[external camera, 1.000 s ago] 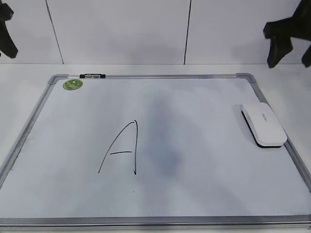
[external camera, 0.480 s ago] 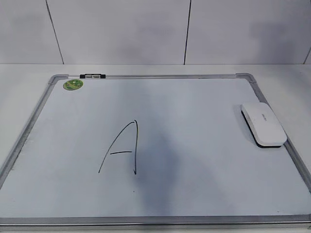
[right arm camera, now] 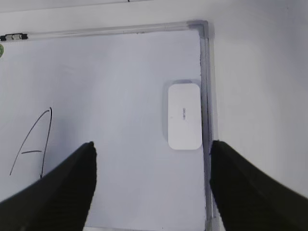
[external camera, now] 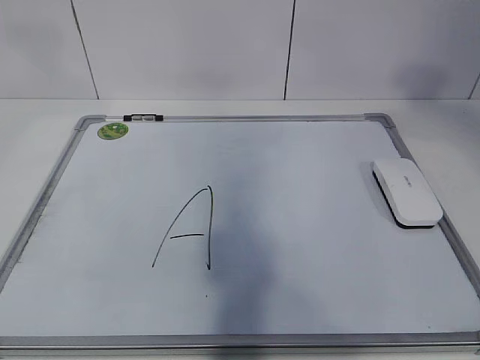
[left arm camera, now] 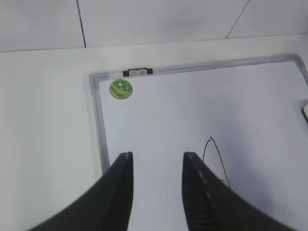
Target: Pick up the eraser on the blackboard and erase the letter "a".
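Note:
The white eraser point(external camera: 407, 192) lies flat at the right edge of the whiteboard point(external camera: 240, 118), a white board with a grey frame. It also shows in the right wrist view point(right arm camera: 185, 115), ahead of my right gripper point(right arm camera: 152, 144), which is wide open, empty and high above the board point(right arm camera: 206, 96). My left gripper point(left arm camera: 157, 155) is open and empty above the board's left part point(left arm camera: 98, 125). A tall capital "A" point(external camera: 191, 229) in thin black marker is on the board, also in the wrist views point(left arm camera: 216, 159) point(right arm camera: 33, 144). No small lowercase "a" shows. Neither gripper shows in the exterior view.
A round green sticker point(external camera: 112, 130) sits in the board's far left corner, next to a small black clip point(external camera: 142, 118) on the frame. The board lies on a white table point(external camera: 45, 112) with a white tiled wall point(external camera: 187, 45) behind.
Both dark grippers, seen at the top corners of the exterior view one second ago, have left that view. The soft shadow on the board has shifted toward the front.

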Controlling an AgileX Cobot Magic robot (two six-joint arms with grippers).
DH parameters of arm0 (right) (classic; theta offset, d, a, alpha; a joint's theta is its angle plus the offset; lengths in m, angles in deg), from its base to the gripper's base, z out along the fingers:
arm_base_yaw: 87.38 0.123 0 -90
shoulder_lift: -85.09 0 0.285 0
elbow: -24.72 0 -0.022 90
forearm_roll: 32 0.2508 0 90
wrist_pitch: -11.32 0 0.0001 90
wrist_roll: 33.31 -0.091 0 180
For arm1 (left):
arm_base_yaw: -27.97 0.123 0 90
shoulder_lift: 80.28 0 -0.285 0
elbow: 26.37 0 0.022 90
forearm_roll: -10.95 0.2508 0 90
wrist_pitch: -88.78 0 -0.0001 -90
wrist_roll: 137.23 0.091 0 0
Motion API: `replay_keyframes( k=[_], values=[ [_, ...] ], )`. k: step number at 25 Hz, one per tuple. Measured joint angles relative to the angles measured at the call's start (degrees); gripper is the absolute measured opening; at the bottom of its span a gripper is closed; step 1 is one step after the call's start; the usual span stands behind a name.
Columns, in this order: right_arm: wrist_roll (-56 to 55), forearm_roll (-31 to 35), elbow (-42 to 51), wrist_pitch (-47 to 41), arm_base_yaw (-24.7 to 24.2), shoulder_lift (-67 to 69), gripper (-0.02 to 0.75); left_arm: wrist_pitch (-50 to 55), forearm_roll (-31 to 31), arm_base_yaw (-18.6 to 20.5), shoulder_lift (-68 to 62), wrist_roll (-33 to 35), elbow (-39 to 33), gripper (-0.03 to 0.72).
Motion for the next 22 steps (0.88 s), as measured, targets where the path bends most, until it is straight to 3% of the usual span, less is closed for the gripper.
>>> replay_keyframes(
  k=[8, 22],
  values=[
    [-0.1, 0.0, 15.9, -0.3, 0.0, -17.0, 0.571, 0.6, 0.5, 0.0, 16.8, -1.9, -7.4, 0.244],
    [-0.2, 0.4, 32.2, -0.7, 0.0, -41.2, 0.571, 0.9, 0.1, 0.0, 41.9, -2.8, -26.3, 0.239]
  ],
)
